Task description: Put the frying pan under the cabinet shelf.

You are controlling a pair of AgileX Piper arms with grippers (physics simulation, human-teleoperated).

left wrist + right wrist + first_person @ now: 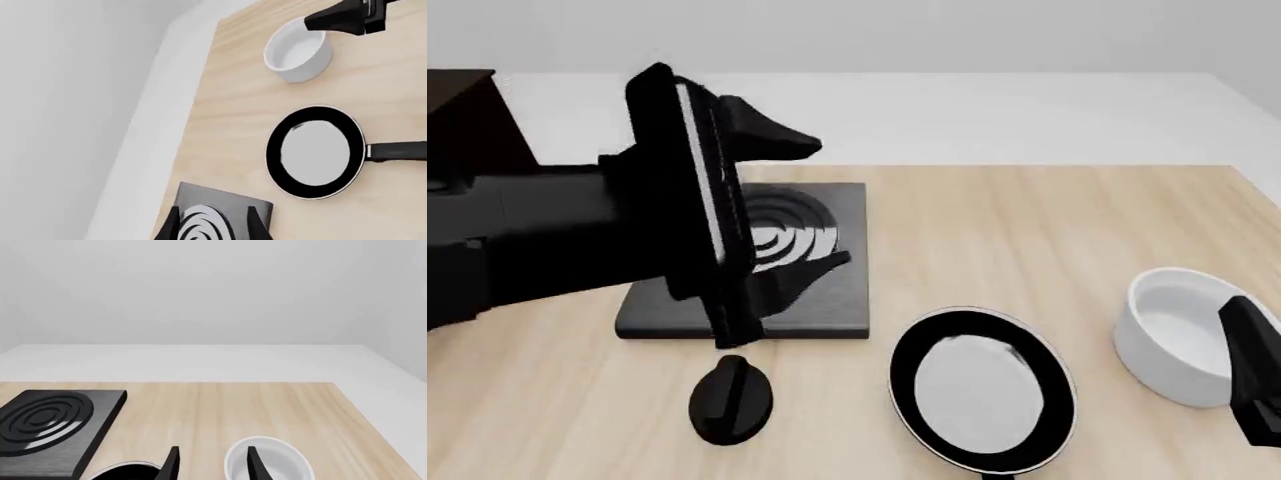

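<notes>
The pan (984, 390) sat bottom centre, handle toward the camera, nearer the right gripper (211, 462), whose jaws stood apart and empty.

The front camera sits above and behind my arms, looking forward and down across the wooden table (1028, 230) — my left arm fills its near left side. My left wrist camera looks steeply down from high over the table, taking in the stove plate (223, 207), frying pan (315, 151) and white bowl (298, 54). My right wrist camera rides low, facing level toward the far wall — stove plate (50, 422) and bowl (270, 460) appear in all three views.
</notes>
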